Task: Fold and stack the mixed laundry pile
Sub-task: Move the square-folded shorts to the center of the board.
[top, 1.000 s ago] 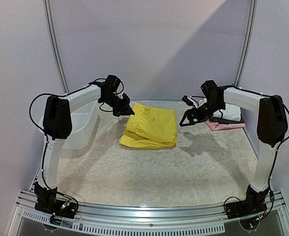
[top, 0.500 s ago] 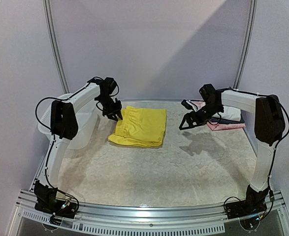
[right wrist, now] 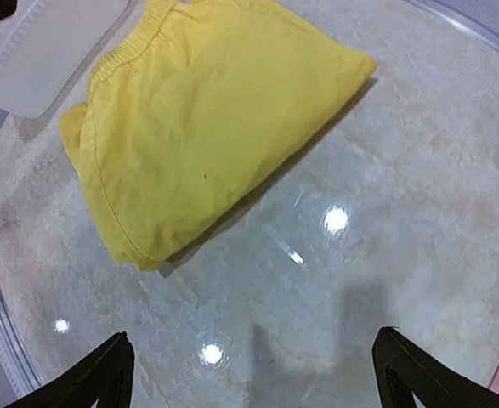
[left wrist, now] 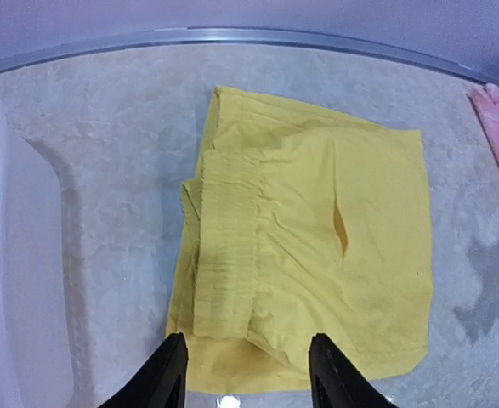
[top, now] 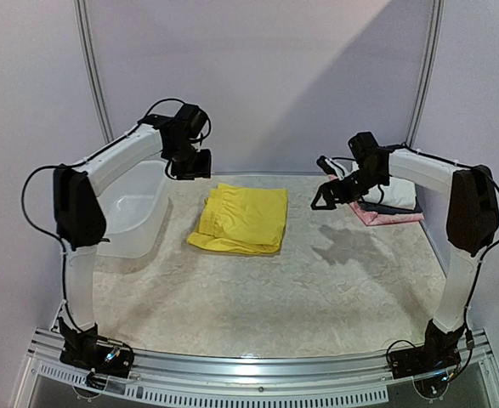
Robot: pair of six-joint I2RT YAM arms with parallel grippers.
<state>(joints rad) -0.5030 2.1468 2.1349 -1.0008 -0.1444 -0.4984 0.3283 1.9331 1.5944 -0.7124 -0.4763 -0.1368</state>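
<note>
The folded yellow shorts point(right wrist: 206, 127) lie flat on the pale marbled table point(right wrist: 419, 212), in the upper left part, the elastic waistband towards the left. The right gripper point(right wrist: 253, 382) hangs to the right of them, its two black fingertips point(right wrist: 104, 378) wide apart and holding nothing. A white plastic basket point(right wrist: 53, 59) shows in the top left corner

The bottom edge of my left wrist view cuts off both left fingers point(left wrist: 168, 378), the left edge cuts the white basket point(left wrist: 11, 255), and the right edge cuts a pink cloth point(left wrist: 497, 136). From above, at right, my right gripper point(top: 320, 183) hides part of the folded stack point(top: 394, 211), whose layers are too small to tell apart.
</note>
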